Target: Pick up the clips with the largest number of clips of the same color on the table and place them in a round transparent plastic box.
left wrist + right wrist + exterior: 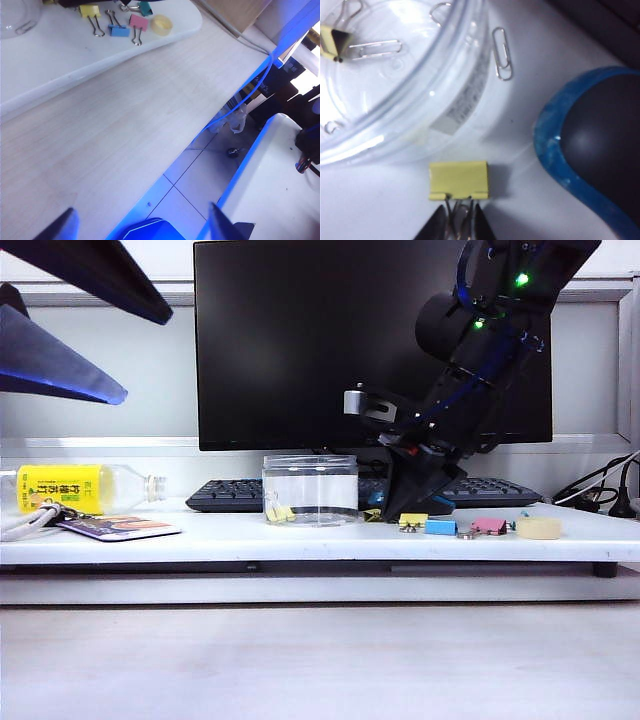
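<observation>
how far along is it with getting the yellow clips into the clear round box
One yellow clip already lies inside the round transparent box. The right claw is down beside the box, closing on the wire handles of a second yellow clip. A third waits on the table. The left claw hangs open, off to the side.

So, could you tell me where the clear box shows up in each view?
Exterior view: box at mid-frame on the white shelf.
Left wrist view: only its edge shows in a corner, far from the open left gripper.
Right wrist view: box fills one corner; the right gripper pinches a yellow clip beside it.
Shared landmark: the white shelf.
</observation>
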